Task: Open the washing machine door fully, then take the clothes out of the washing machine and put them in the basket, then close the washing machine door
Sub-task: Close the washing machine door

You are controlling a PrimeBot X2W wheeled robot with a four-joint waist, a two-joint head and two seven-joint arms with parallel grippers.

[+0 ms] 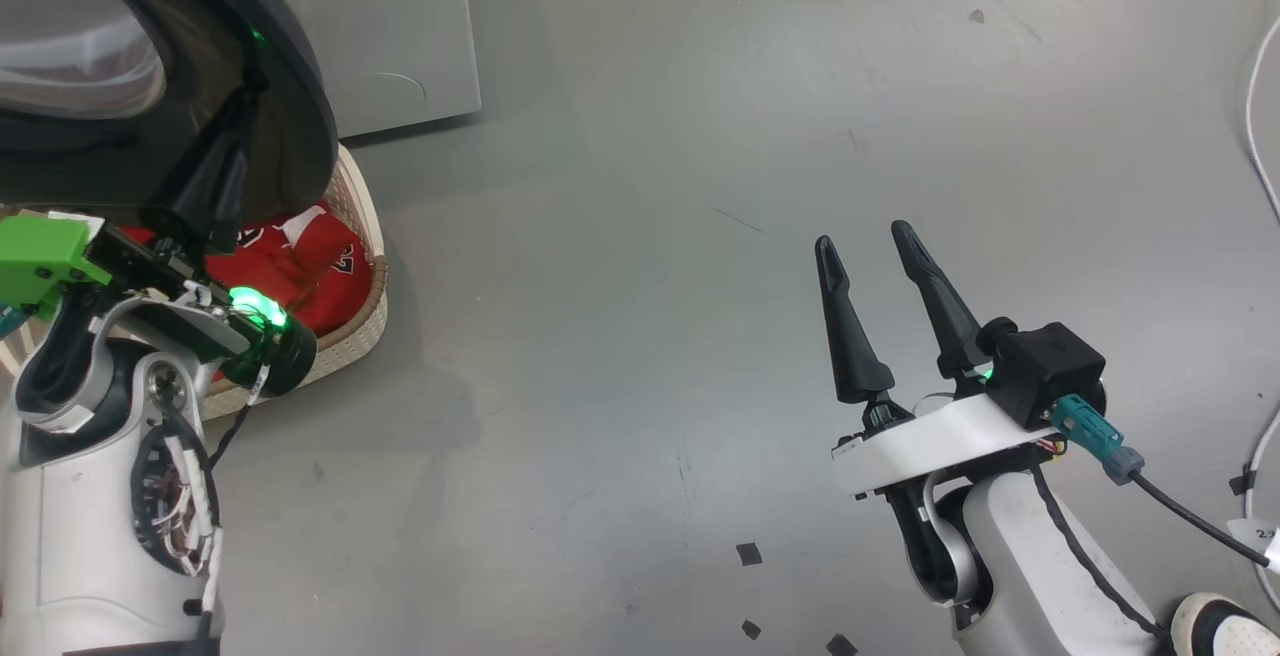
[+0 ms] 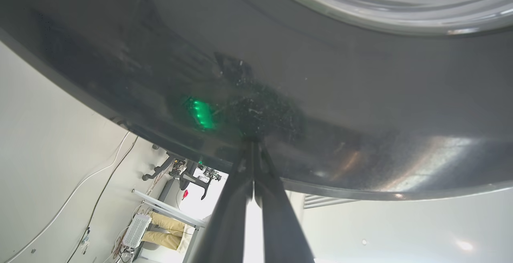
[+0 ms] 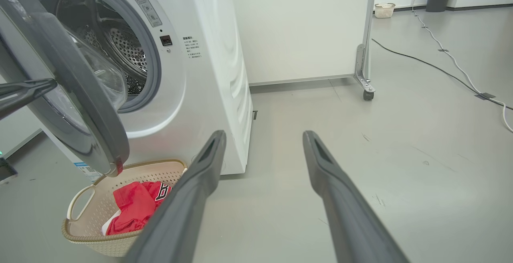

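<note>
Your left gripper (image 1: 240,111) is raised at the left of the head view, above its pale, upright forearm. Its two dark fingers (image 2: 276,215) are pressed flat together right up to the tips. Your right gripper (image 1: 862,236) sits low on the right, its fingers (image 3: 188,199) spread wide apart and pointing up and slightly left from the white wrist.
</note>
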